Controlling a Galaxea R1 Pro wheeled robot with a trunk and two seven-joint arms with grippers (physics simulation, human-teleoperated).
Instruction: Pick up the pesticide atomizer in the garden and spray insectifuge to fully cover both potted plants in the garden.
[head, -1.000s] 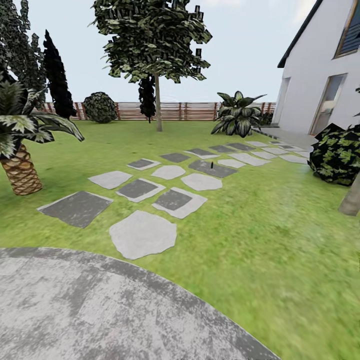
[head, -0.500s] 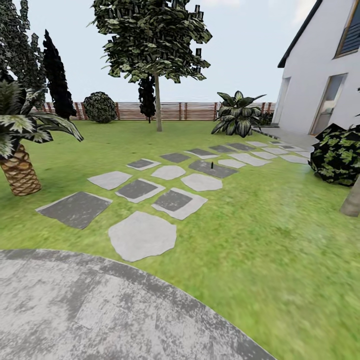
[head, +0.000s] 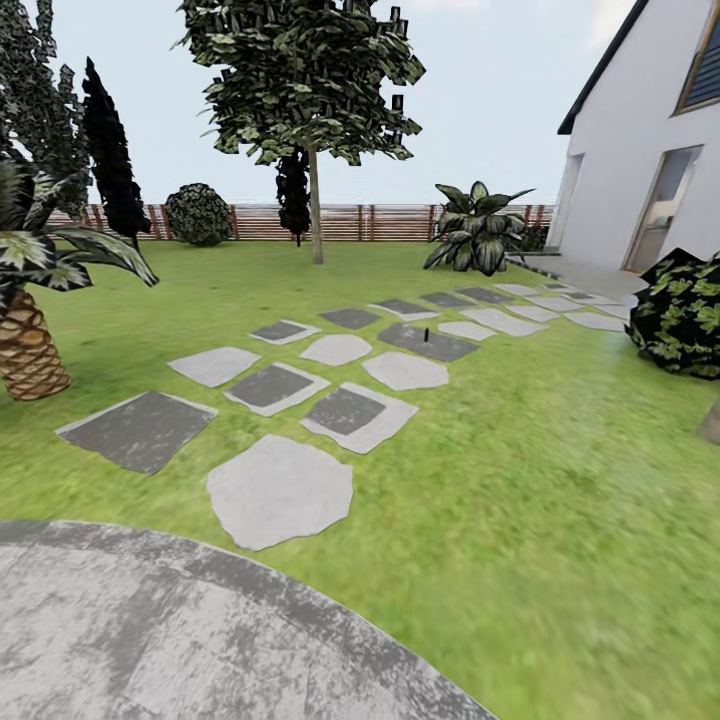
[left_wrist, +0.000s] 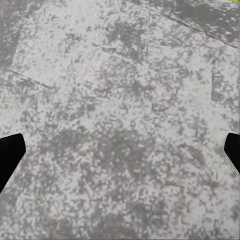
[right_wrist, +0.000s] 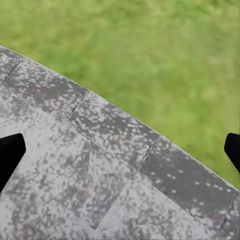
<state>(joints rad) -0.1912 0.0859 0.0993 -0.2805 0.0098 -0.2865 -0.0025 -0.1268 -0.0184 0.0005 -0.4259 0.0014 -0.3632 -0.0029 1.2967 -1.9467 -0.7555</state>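
Both your grippers, left and right, hang spread wide and empty over the patio, whose curved edge meets open lawn ahead of you.

Pesticide atomizer, tiny dark upright shape, standing on a dark stepping stone in the garden lawn

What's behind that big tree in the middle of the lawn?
Behind the tree runs a brown slatted fence, with a dark narrow bush just beside the trunk. Pale sky lies beyond. The trunk and the bush cover parts of the fence.
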